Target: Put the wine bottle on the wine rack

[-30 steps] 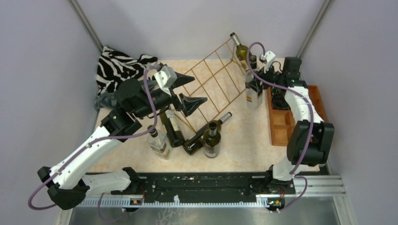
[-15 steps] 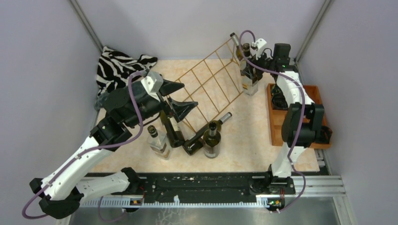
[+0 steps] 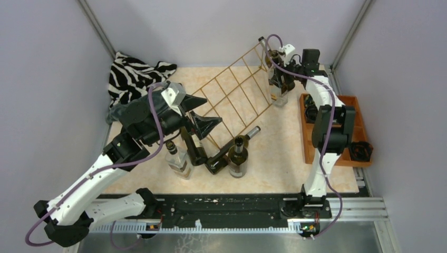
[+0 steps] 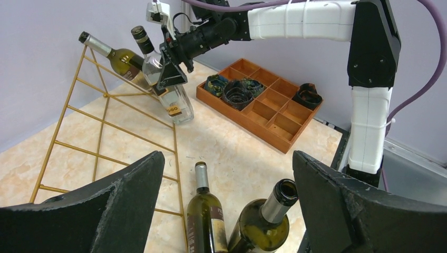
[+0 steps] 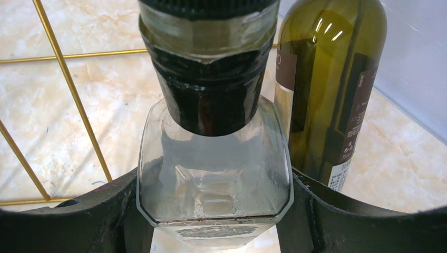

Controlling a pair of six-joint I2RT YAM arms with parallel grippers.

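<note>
Overhead, the right tool (image 3: 278, 79) pinches a clear bottle (image 3: 280, 96), tilted at the right edge of the rack (image 3: 232, 100), while the left tool (image 3: 207, 110) hangs spread above bottles (image 3: 238, 158) on the desk (image 3: 274, 153). From the left wrist, the clear bottle leans just beside a green bottle (image 4: 120, 57) resting against the rack's top corner, with a tray (image 4: 287, 126) near. From the right wrist, the fingers (image 5: 79, 226) press both sides of the clear bottle below its black neck, with the green bottle just to its right.
</note>
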